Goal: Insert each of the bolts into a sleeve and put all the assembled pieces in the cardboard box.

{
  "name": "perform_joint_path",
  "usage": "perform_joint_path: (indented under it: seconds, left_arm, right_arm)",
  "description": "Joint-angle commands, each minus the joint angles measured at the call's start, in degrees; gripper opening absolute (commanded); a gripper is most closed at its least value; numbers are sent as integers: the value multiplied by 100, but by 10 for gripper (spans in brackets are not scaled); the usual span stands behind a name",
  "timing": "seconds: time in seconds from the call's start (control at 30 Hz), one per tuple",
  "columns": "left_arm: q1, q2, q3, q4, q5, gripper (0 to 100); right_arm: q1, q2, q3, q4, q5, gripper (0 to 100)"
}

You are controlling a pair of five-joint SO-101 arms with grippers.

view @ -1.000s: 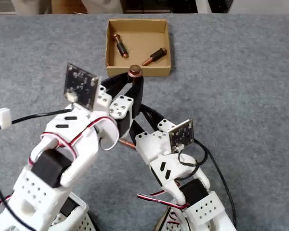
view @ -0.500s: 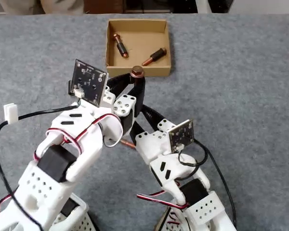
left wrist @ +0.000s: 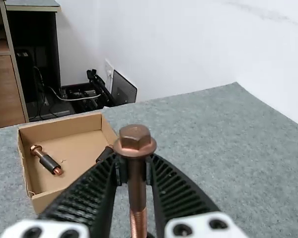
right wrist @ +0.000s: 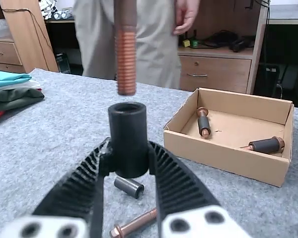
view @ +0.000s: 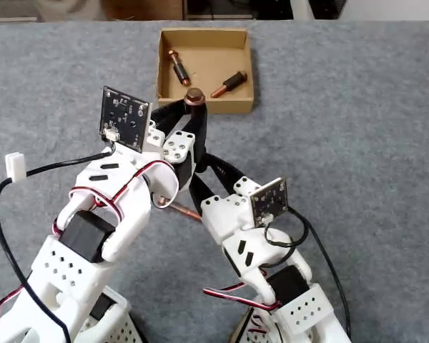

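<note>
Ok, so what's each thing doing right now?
left end effector: shut on bolt.
bolt: upright, above held sleeve, not in.
right end effector: shut on held sleeve.
held sleeve: upright, empty.
cardboard box: open, holds two assembled pieces.
loose sleeve: lying on table.
loose bolt: lying on table.

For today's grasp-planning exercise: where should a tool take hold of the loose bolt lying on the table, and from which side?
Probably the threaded shank of the loose bolt, mid-length, from above, closing across its axis: it lies flat on the table, hex head at one end.
</note>
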Motion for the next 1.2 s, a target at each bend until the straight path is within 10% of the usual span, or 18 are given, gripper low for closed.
perform_joint_path:
  seconds: [0.0,1.17]
  left_arm:
    - [-9,-4,62,-158,53,19]
    - [0,-22,176,1073,484,118]
  right_arm:
    - [84,4,4,-193,26,2]
    - [84,4,4,-167,53,2]
